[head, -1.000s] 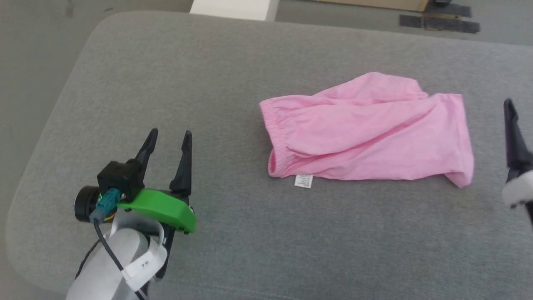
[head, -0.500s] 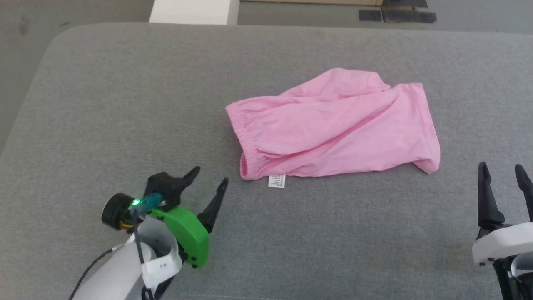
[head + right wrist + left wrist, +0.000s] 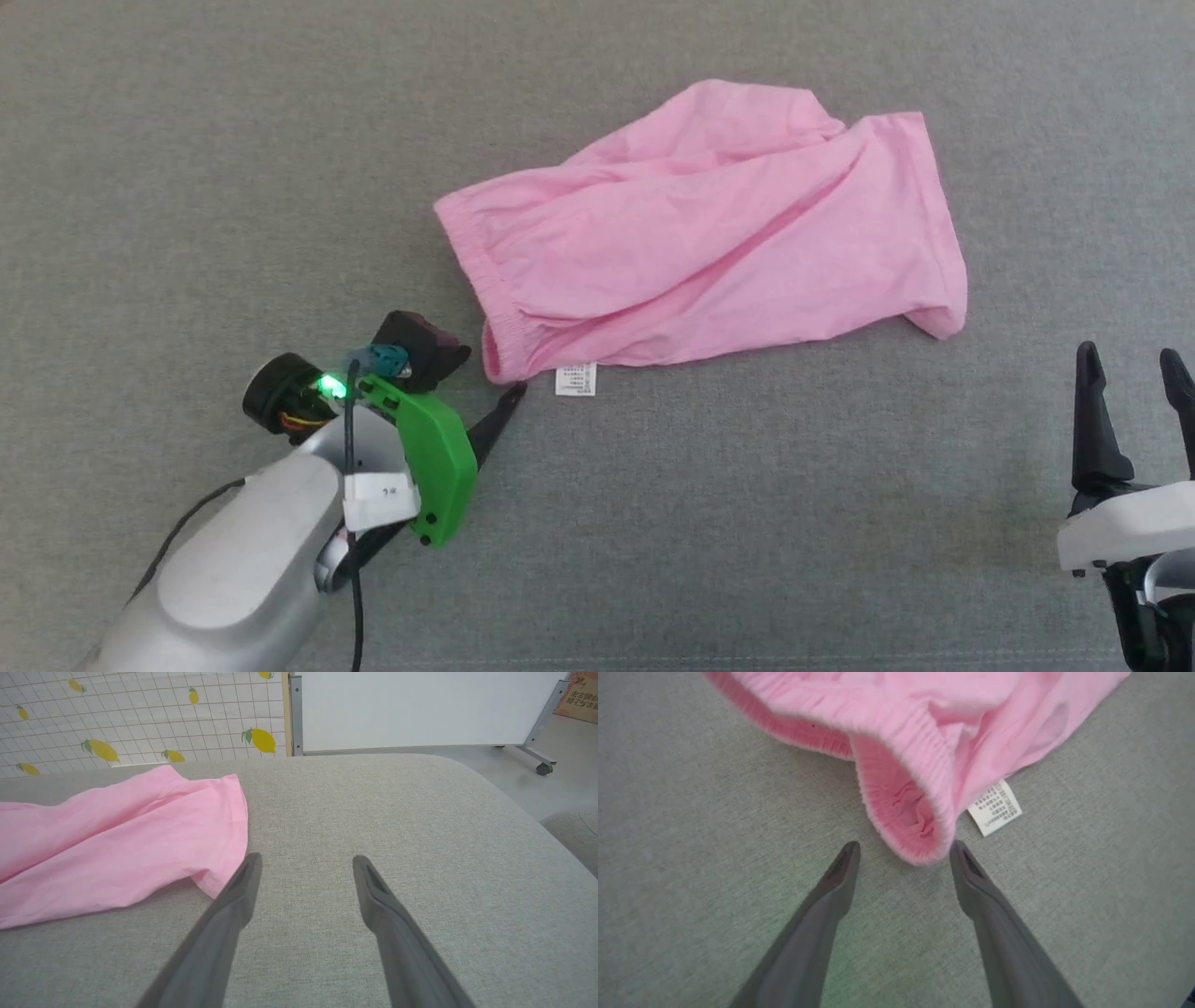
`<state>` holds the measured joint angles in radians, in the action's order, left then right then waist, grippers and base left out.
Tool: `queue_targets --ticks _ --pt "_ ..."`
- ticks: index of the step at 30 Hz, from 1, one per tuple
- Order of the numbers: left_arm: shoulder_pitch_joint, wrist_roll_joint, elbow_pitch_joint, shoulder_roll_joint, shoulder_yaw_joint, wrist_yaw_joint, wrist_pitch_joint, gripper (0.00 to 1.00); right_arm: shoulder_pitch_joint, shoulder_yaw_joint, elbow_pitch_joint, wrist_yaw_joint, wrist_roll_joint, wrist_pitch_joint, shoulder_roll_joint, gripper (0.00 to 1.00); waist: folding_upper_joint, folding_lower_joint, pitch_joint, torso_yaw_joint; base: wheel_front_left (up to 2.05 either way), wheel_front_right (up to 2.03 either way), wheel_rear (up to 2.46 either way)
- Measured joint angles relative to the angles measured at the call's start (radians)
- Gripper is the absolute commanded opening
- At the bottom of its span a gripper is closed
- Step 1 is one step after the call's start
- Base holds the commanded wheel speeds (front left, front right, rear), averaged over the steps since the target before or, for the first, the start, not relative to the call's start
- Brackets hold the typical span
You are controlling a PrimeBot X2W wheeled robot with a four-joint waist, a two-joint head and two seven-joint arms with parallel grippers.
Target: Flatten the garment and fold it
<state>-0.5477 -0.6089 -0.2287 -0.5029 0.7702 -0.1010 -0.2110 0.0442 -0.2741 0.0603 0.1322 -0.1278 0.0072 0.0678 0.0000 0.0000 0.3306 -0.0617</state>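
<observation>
The garment, pink shorts, lies wrinkled on the grey cushion with its gathered waistband at the left and a white care label at its near edge. My left gripper is open at the waistband's near corner. In the left wrist view that corner sits just between the left gripper tips, and the label lies to the right. My right gripper is open, low at the right, apart from the leg hem. In the right wrist view the hem lies just left of the right gripper.
The grey cushion stretches wide on all sides of the shorts. In the right wrist view its rounded edge drops to the floor at the right. Behind it stand a lemon-patterned wall and a white wheeled board.
The head camera has tilted down and the picture has shifted. My left gripper has swung right and forward to the waistband corner. The right gripper came into fuller view and stays open.
</observation>
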Motion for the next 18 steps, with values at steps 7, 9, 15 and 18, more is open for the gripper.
queue_targets --ticks 7,9,15,18 --pt "-0.038 -0.009 -0.051 0.007 0.001 -0.005 0.001 1.0 0.008 -0.002 -0.003 0.0 0.006 -0.009 -0.007 1.0 0.0 0.0 0.041 -0.023 0.0 0.0 0.0" --pt "-0.043 -0.011 -0.057 0.012 0.0 -0.005 0.005 1.0 0.009 -0.003 -0.006 0.0 0.006 -0.009 -0.007 1.0 0.0 0.0 0.047 -0.025 0.0 0.0 0.0" --pt "-0.054 -0.046 -0.062 0.028 0.022 -0.014 0.011 0.0 0.009 -0.004 -0.013 0.0 0.018 -0.007 -0.01 1.0 0.0 0.0 0.048 -0.007 0.0 0.0 0.0" --pt "-0.053 -0.053 -0.067 0.033 0.033 -0.018 0.019 0.0 0.01 0.01 -0.014 0.0 0.023 -0.003 -0.006 1.0 0.0 0.0 0.037 0.003 0.0 0.0 0.0"
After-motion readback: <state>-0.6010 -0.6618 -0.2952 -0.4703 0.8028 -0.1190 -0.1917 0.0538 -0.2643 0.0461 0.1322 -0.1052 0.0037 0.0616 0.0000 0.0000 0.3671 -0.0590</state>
